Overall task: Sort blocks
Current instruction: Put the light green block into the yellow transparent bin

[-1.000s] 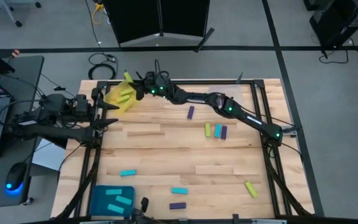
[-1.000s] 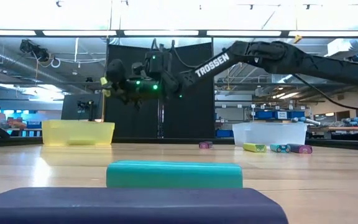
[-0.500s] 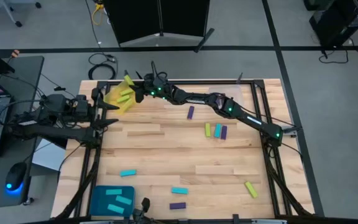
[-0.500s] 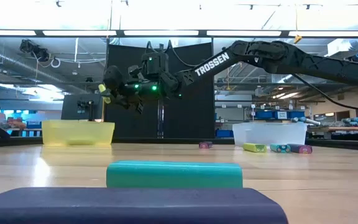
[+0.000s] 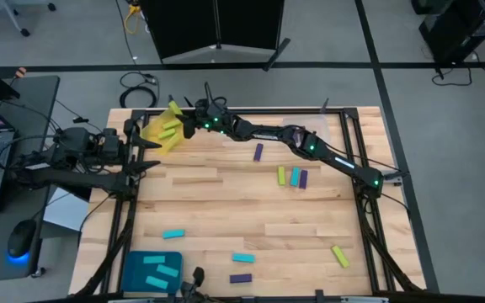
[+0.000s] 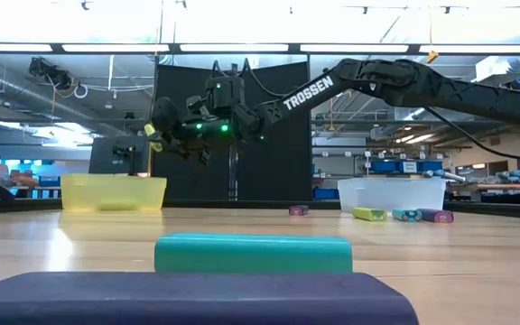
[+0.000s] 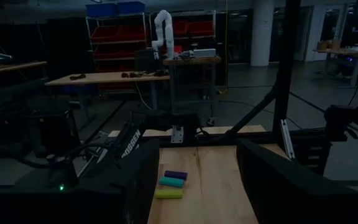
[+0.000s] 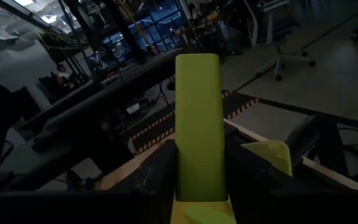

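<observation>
My right gripper [image 5: 184, 126] reaches to the table's far left corner and hangs over the yellow tray [image 5: 160, 133], shut on a yellow-green block [image 8: 197, 118]. The low view shows that block [image 6: 150, 132] at the fingertips, well above the tray [image 6: 114, 192]. Three yellow-green blocks lie in the tray. Loose blocks lie flat on the table: purple [image 5: 258, 152], yellow-green [image 5: 281, 175], cyan [image 5: 294, 177], purple [image 5: 303, 178], and several near the front edge. My left gripper [image 7: 197, 180] waits at the table's left edge, open and with nothing between its fingers. My right gripper pinches the yellow-green block by its two long sides, near its rear end [image 8: 197, 183], between the two fingers. The fingers lie level, coming from the table's right, and run along the block, which sticks out past the fingertips. The block is lifted clear above the yellow tray.
A teal tray [image 5: 133, 271] with cyan blocks stands at the near left corner. A clear tray [image 6: 391, 192] stands at the far right. A laptop and a mouse lie beyond the table's left edge. The middle of the wooden top is bare board.
My right gripper has stayed over the yellow tray but has tipped and rolled a little at the wrist. The yellow-green block has remained between its fingers.
</observation>
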Motion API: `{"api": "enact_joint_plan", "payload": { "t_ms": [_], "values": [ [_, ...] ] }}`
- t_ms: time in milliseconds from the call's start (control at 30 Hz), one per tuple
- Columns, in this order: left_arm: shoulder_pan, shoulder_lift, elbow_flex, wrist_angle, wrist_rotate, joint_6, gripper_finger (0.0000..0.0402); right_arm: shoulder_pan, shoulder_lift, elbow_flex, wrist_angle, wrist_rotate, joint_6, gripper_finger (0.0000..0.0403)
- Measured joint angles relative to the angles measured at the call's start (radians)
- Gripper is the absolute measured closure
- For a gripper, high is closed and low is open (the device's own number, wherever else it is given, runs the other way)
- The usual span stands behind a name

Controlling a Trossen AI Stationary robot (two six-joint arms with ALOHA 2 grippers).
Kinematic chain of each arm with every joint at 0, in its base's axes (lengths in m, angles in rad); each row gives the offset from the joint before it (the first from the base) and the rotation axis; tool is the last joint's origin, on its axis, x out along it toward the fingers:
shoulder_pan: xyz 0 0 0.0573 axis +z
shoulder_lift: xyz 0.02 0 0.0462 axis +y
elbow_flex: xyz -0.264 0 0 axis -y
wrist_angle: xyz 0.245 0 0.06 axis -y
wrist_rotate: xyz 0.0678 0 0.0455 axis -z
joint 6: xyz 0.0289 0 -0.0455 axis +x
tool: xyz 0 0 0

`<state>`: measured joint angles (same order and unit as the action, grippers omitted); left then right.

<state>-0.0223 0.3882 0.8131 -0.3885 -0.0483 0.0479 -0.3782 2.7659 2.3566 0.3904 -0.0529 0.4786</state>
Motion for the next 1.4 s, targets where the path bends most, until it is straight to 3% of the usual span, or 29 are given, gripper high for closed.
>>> {"api": "enact_joint_plan", "payload": {
  "t_ms": [533,1067,1400],
  "values": [
    [0.000,0.000,0.000,0.002,-0.001,0.003,0.0179,0.000,0.000,0.000,-0.082,0.006,-0.037,0.0283],
    [0.000,0.000,0.000,0.000,-0.001,-0.001,0.0179,0.005,0.045,0.000,0.025,0.004,-0.065,0.0283],
    [0.000,0.000,0.000,0.001,-0.005,0.006,0.0179,0.000,0.047,-0.001,-0.013,-0.014,-0.043,0.0283]
  ]
}}
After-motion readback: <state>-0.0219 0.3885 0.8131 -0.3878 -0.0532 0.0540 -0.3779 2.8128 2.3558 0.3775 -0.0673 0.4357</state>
